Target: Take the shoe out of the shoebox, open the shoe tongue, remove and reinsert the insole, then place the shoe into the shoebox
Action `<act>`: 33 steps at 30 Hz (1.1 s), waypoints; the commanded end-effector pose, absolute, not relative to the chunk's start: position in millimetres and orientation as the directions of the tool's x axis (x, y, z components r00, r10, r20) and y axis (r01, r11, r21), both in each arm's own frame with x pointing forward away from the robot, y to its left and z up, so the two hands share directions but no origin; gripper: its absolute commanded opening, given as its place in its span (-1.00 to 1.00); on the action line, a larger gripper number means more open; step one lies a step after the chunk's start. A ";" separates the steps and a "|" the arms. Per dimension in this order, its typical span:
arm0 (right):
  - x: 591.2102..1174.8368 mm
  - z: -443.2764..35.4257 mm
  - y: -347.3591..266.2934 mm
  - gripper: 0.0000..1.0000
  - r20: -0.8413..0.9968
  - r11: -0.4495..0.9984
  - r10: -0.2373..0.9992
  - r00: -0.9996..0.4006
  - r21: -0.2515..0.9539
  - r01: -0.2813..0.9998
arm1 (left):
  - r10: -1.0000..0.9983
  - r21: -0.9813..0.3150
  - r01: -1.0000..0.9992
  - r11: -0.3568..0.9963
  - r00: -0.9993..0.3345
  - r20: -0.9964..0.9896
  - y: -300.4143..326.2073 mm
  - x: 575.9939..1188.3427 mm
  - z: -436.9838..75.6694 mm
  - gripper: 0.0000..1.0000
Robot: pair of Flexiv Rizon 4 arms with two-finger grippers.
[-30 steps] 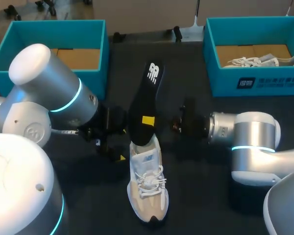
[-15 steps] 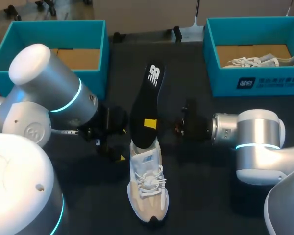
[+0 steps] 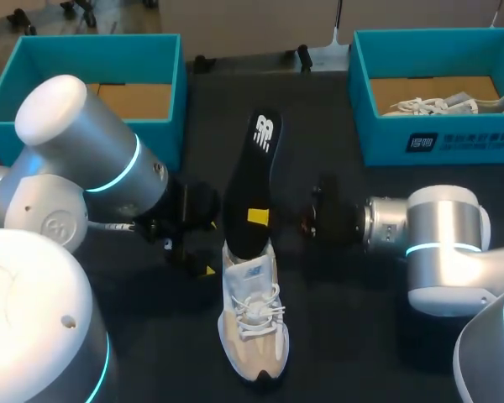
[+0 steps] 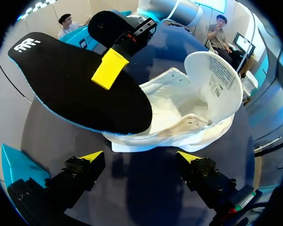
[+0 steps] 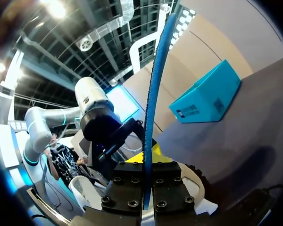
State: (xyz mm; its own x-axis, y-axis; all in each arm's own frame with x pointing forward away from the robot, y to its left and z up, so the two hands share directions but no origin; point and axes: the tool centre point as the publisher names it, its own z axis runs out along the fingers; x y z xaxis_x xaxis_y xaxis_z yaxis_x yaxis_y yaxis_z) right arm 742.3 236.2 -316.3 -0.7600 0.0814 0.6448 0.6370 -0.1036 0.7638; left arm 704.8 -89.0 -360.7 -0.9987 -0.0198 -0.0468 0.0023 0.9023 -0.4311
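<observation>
A beige shoe [image 3: 253, 323] lies on the dark table, toe toward the near edge. Its white tongue [image 4: 215, 84] is folded up and the opening is bare. A black insole [image 3: 252, 172] slants up from the heel opening with my right gripper [image 3: 257, 217] shut on it. One yellow fingertip [image 4: 110, 69] lies flat on its top. In the right wrist view the insole [image 5: 153, 89] shows edge-on between the closed fingers of my right gripper [image 5: 146, 159]. My left gripper [image 4: 140, 157] is open just left of the heel of the shoe [image 4: 174, 120], touching nothing, and sits beside the heel in the head view [image 3: 197, 256].
A teal shoebox [image 3: 172, 80] with a cardboard floor stands at the back left. Another teal shoebox [image 3: 365, 92] at the back right holds a second shoe [image 3: 449, 105]. Bare table lies to either side of the shoe.
My right arm has drawn back a little to the right, and the insole has slid slightly down toward the shoe's opening. The left arm and the shoe have not moved.
</observation>
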 end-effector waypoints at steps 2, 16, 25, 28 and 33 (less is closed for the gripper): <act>735.7 -321.6 233.5 -1.00 0.644 -0.092 0.086 -0.761 0.765 0.637 | -0.019 -0.433 0.003 0.901 -0.999 -0.048 -88.2 704.1 -361.4 1.00; 713.7 -342.9 234.2 -1.00 0.682 -0.092 0.080 -0.727 0.731 0.676 | -0.019 -0.433 0.003 0.901 -0.999 -0.048 -88.2 704.1 -361.4 1.00; 698.7 -353.5 236.3 -1.00 0.720 -0.088 0.103 -0.686 0.694 0.715 | -0.019 -0.433 0.003 0.901 -0.999 -0.048 -88.2 704.1 -361.4 1.00; 697.4 -355.0 236.7 -1.00 0.729 -0.073 0.105 -0.676 0.683 0.726 | -0.019 -0.433 0.003 0.901 -0.999 -0.048 -88.2 704.1 -361.4 1.00; 694.5 -356.9 236.7 -1.00 0.739 -0.058 0.116 -0.664 0.672 0.738 | -0.019 -0.433 0.003 0.901 -0.999 -0.048 -88.2 704.1 -361.4 1.00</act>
State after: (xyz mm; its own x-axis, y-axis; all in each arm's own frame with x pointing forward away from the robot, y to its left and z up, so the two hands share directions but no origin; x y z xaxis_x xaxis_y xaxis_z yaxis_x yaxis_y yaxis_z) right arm 700.0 234.9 -352.2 -0.6688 0.1128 0.7348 0.7328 -0.0669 0.6772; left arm 704.8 -89.0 -360.8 -0.9987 -0.0198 -0.0468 0.0023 0.9023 -0.4312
